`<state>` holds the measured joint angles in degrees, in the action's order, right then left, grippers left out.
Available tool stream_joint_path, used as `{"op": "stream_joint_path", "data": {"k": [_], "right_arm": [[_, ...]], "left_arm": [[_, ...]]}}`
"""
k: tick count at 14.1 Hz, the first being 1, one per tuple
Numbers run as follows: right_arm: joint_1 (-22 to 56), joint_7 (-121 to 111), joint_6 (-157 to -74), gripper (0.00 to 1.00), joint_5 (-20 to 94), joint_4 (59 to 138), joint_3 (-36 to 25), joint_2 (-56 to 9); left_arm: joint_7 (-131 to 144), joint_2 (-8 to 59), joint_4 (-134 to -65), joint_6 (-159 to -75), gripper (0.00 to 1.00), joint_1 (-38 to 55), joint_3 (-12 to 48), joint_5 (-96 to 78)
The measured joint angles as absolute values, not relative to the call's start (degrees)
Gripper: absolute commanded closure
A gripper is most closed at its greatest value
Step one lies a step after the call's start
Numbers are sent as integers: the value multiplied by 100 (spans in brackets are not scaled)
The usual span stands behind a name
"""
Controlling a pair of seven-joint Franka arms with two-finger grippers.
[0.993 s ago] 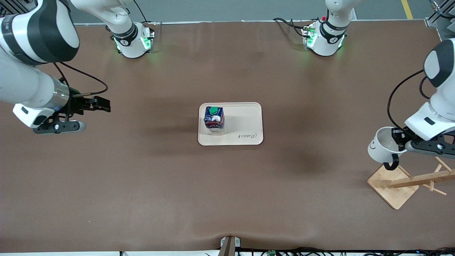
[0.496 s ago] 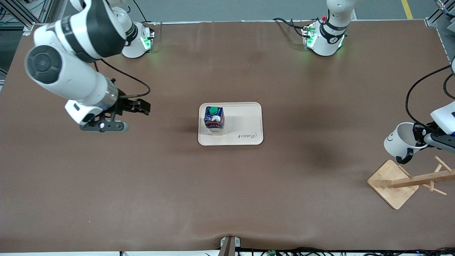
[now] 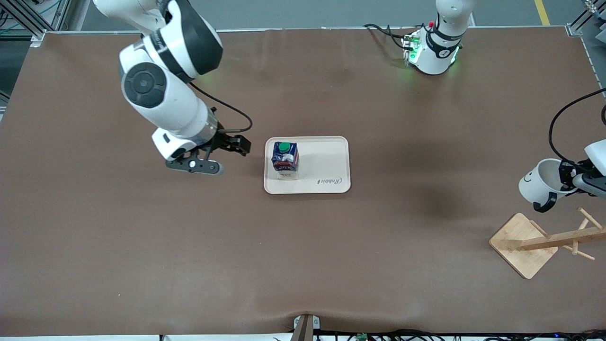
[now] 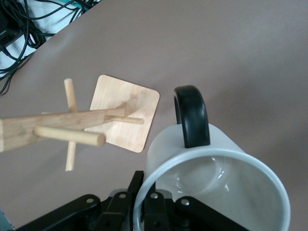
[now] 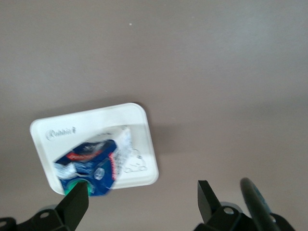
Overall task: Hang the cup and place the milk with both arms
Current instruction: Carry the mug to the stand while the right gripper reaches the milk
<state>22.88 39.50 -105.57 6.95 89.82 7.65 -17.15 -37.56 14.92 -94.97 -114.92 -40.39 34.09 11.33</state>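
Right gripper closes in on milk

Swung over fast: right gripper (image 3: pixel 232 148), jaws apart, now just beside tray (image 3: pixel 331 163) w/ milk (image 3: pixel 285 160) standing on it. Left gripper (image 3: pixel 568 182) clamped on cup (image 3: pixel 539 182), above rack (image 3: pixel 544 241); hanging's next.

The right white jointed arm reaches down from its base, elbow raised, wrist angled high over the bench. Its black two-finger right pincer (image 3: pixel 236 143) (image 5: pixel 142 197) stands with jaws spread wide, holding nothing. The left white jointed arm extends to its own end of the bench; its black left pincer (image 3: pixel 565 177) is clamped tight, raised in the air.
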Motion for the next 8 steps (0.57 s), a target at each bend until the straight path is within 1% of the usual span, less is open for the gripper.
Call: {"op": "stream_joint_path", "data": {"k": [3, 8], "right_arm": [[2547, 4224, -10745, 0, 695, 8899, 861, -1991], [2949, 4747, -10775, 0, 694, 8404, 873, -2571]], "left_arm": [[-3994, 1492, -9476, -11457, 100, -4202, 3410, 1133], [-4158, 1532, -9209, -11455, 100, -4359, 3409, 1133]]}}
